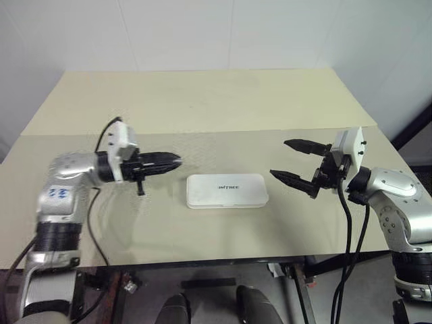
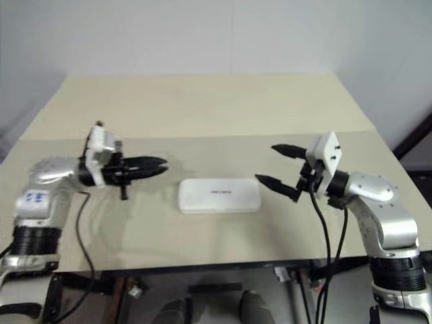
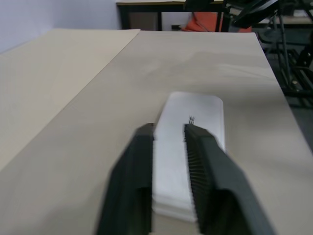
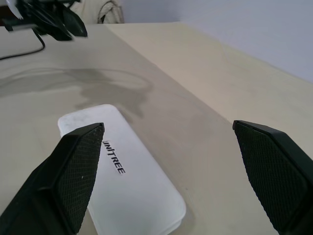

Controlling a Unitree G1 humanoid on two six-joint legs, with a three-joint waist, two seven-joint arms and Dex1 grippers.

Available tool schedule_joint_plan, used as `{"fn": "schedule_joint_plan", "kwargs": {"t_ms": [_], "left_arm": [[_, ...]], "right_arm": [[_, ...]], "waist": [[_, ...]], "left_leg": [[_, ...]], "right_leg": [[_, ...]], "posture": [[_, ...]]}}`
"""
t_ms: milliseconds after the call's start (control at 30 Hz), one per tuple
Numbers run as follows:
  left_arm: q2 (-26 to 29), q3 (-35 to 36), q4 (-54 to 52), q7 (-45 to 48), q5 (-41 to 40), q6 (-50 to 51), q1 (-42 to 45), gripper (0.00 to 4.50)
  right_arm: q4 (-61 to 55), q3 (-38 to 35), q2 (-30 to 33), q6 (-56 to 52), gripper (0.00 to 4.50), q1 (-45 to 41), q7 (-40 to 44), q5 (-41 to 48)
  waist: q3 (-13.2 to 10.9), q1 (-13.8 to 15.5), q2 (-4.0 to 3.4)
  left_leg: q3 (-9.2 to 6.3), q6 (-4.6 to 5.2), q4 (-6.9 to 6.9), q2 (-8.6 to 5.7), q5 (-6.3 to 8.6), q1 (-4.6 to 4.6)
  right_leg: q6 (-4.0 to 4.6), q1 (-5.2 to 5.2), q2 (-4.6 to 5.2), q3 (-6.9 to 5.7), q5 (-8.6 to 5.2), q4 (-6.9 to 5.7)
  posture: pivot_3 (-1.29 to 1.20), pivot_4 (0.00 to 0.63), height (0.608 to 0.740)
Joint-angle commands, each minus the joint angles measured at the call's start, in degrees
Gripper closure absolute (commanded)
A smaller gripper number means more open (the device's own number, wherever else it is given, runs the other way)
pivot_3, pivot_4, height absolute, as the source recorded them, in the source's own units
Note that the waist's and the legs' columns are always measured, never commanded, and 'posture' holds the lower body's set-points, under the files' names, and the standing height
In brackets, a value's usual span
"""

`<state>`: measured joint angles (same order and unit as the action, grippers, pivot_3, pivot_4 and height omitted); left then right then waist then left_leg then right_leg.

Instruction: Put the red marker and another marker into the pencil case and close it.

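On the bench (image 1: pixel 202 108), head views: item one, the pencil case (image 1: pixel 227 190), white, flat, lid down with its dark print uppermost, lying near the front edge midway between the two arms. Item two, the left gripper (image 1: pixel 172 162), level, pointing toward the case from its left side, clear of it and raised above the bench; fingers drawn near together with a narrow gap at most. Item three, the right gripper (image 1: pixel 291 160), level, facing the case from the other side, fingers spread wide, holding nothing. No marker lies loose on the bench surface.

Left wrist view: the left gripper's fingers (image 3: pixel 134 181) stand slightly parted, nothing pinched between them; the case (image 3: pixel 195 117) lies beyond, seen through the gap. The near end of the case is visible between the fingers.

Right wrist view: the two fingers (image 4: pixel 73 176) far apart, the case (image 4: pixel 132 186) below and between them, untouched; its seam reads as shut.

Judgement: the task looks at or past its closing step, since the lid is down and both grippers are empty. Whether the red marker and the other marker are inside cannot be told; the case is opaque. Next, only a check that the lid has latched all round.
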<state>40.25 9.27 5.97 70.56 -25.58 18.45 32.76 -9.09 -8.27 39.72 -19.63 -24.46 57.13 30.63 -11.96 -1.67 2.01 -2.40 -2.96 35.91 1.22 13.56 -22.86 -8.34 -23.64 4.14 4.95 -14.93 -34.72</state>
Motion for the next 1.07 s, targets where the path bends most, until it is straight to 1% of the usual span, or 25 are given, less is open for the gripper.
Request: {"fn": "schedule_joint_plan", "kwargs": {"t_ms": [33,67,100,200,267,300,333,500,600,733,833,967,1067], "left_arm": [[2.4,3.5,-3.1,-0.4,-2.2,-0.3,-1.4,2.21],[2.6,3.9,-3.1,-0.7,-2.6,-0.2,-1.5,1.94],[2.4,4.0,-3.3,-1.3,-2.5,-0.6,-1.5,1.54],[1.6,3.8,-3.8,-2.4,-2.6,-1.2,-1.5,0.55],[1.3,3.6,-4.1,-2.6,-2.9,-0.9,-1.6,0.02],[1.0,3.5,-4.3,-3.0,-2.8,-1.4,-1.6,0.02],[1.3,3.5,-4.8,-2.8,-3.6,0.4,-2.0,0.02],[2.7,6.3,-5.4,-4.0,-2.2,-3.0,-6.4,0.02],[4.5,8.3,-6.0,-4.3,-2.8,-2.9,-8.7,0.02],[6.7,9.7,-5.5,-3.8,-3.3,-3.1,-9.6,0.02],[7.5,9.7,-5.1,-2.9,-3.0,-4.1,-10.3,0.02],[7.5,9.0,-4.2,-2.2,-2.3,-5.3,-11.1,0.02],[8.4,7.8,-5.2,-1.0,-2.6,-3.9,-11.3,0.02]], "right_arm": [[-1.5,-0.7,0.6,1.0,0.00,0.1,1.2,0.8],[-1.6,-0.7,0.5,0.9,0.00,0.1,1.3,0.8],[-1.7,-0.7,0.4,0.8,0.00,0.1,1.3,0.9],[-1.6,-0.6,0.2,1.0,0.00,0.1,1.6,0.8],[-1.5,-0.5,0.1,1.1,0.00,0.1,1.7,0.9],[-1.4,-0.6,0.2,1.2,0.00,0.2,1.9,0.9],[-1.2,-0.7,0.3,1.4,0.00,0.3,2.2,0.8],[1.3,-2.8,2.8,3.2,0.00,1.5,4.0,-0.2],[2.1,-4.2,4.8,3.7,0.00,3.0,5.5,0.1],[3.1,-5.4,6.8,4.2,0.00,4.1,7.2,0.1],[3.4,-6.2,7.6,4.7,0.00,5.4,7.9,0.0],[0.9,-6.1,7.4,4.5,0.00,7.6,7.0,0.1],[1.7,-5.9,7.5,4.3,0.00,6.2,6.4,0.0]], "waist": [[0.0,0.2,0.00],[0.0,0.2,0.00],[0.0,0.2,0.00],[0.0,0.0,0.00],[0.0,0.0,0.00],[0.0,0.0,0.00],[0.0,-0.1,0.00],[0.0,-0.2,0.00],[0.0,-0.1,0.00],[0.0,-0.1,-0.01],[0.0,-0.1,0.00],[0.0,-0.1,-0.01],[0.0,-0.1,-0.02]], "left_leg": [[-0.02,0.00,0.02,0.00,0.00,-0.04],[-0.02,0.00,0.04,0.00,0.00,-0.05],[-0.02,0.00,0.06,-0.01,0.00,-0.07],[-0.01,0.00,0.10,-0.01,0.00,-0.09],[-0.01,0.00,0.08,0.00,0.00,-0.08],[-0.01,0.00,0.07,0.00,0.00,-0.08],[-0.01,0.00,0.06,0.00,0.00,-0.08],[0.02,-0.01,0.01,0.00,0.04,-0.03],[0.02,0.00,0.01,0.01,0.05,-0.09],[0.03,0.01,0.04,0.01,0.06,-0.09],[0.04,0.01,0.04,0.01,0.06,-0.08],[0.06,0.01,0.03,0.01,0.06,-0.09],[0.07,0.01,0.04,0.01,0.06,-0.10]], "right_leg": [[0.00,0.00,0.00,-0.02,0.00,0.02],[0.01,0.00,0.00,-0.03,0.00,0.04],[0.04,0.01,0.01,-0.03,-0.02,0.05],[0.14,0.02,0.01,-0.02,-0.04,0.12],[0.13,0.00,0.01,-0.02,-0.04,0.11],[0.12,0.00,0.00,-0.03,-0.03,0.11],[0.10,0.00,0.00,-0.03,-0.02,0.11],[0.05,-0.01,0.01,-0.02,0.00,0.11],[0.06,-0.05,0.01,-0.03,0.00,0.12],[0.16,-0.03,0.01,-0.02,-0.06,0.17],[0.21,0.00,0.02,-0.02,-0.08,0.26],[0.35,0.00,0.03,-0.02,-0.16,0.29],[0.33,0.00,0.03,-0.02,-0.15,0.29]], "posture": [[0.00,0.150,0.740],[0.00,0.150,0.740],[0.00,0.150,0.740],[0.00,0.150,0.740],[0.00,0.150,0.740],[0.00,0.150,0.740],[0.00,0.150,0.740],[0.00,0.150,0.740],[0.00,0.150,0.740],[0.00,0.150,0.740],[0.00,0.150,0.740],[0.00,0.150,0.740],[0.00,0.150,0.740]]}}
